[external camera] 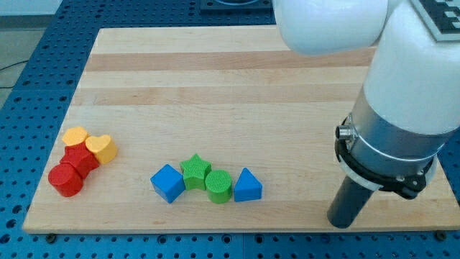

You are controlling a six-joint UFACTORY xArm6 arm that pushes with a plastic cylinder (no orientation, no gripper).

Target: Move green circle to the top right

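Observation:
The green circle point(218, 185) lies near the view's bottom centre, touching a green star point(195, 171) on its left and a blue triangle point(247, 185) on its right. A blue cube point(167, 183) sits left of the star. My dark rod comes down at the view's lower right, and my tip point(343, 221) rests on the board well to the right of the blue triangle, apart from all blocks.
At the view's left sit a yellow hexagon point(75, 136), a yellow heart point(103, 148), a red block point(81, 159) and a red cylinder point(66, 180) in a cluster. The white arm body point(402, 86) covers the board's right side. The wooden board point(215, 79) has blue perforated table around it.

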